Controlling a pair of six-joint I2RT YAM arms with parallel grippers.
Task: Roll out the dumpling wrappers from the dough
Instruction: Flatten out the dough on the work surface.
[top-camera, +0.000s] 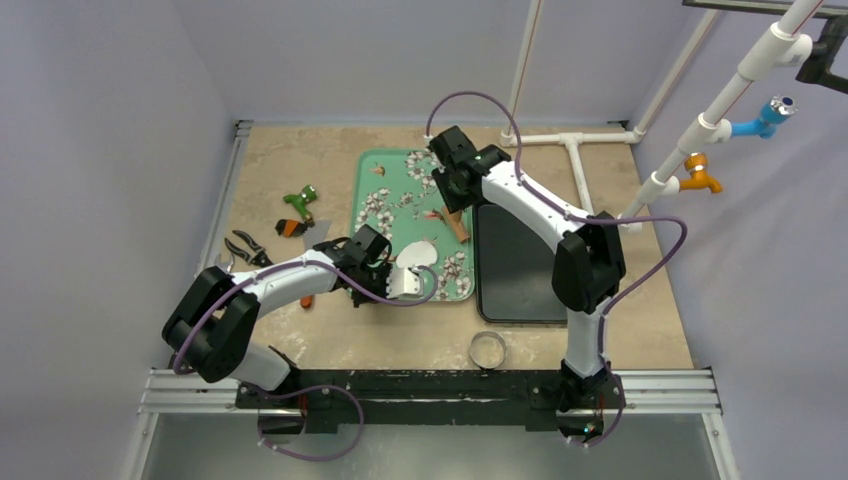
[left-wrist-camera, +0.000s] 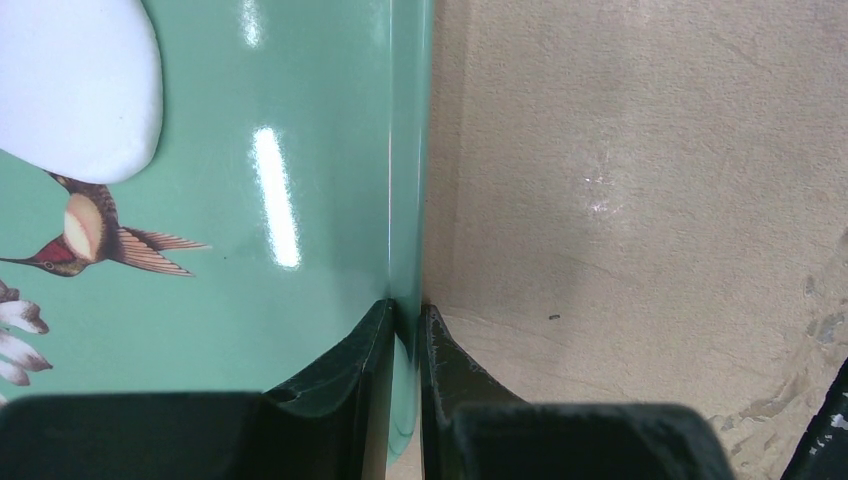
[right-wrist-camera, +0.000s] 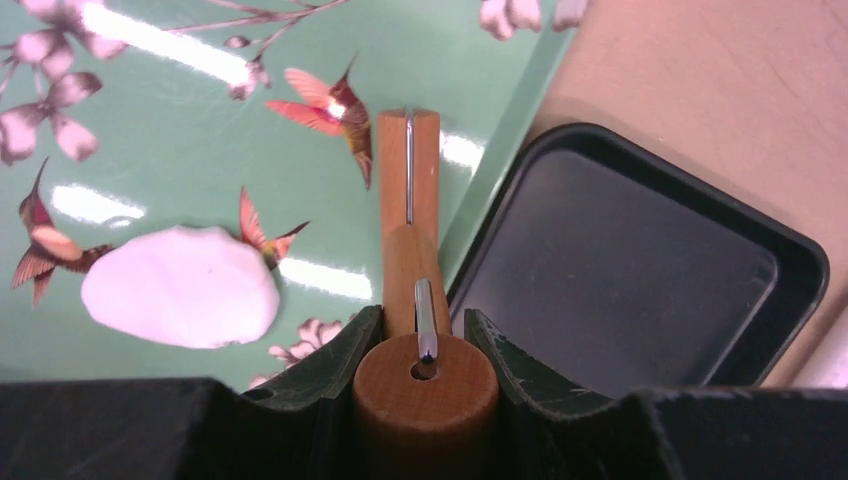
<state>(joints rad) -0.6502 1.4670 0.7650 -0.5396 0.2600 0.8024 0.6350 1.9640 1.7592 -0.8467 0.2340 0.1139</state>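
Dough | soft, light, likely tacky, on green tray | your right jaws grip roller handle; left jaws pinch tray rim | roll it, don't pinch

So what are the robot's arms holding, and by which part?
The left fingers pinch the rim of the green tray. The right fingers grip the wooden roller by its handle end.
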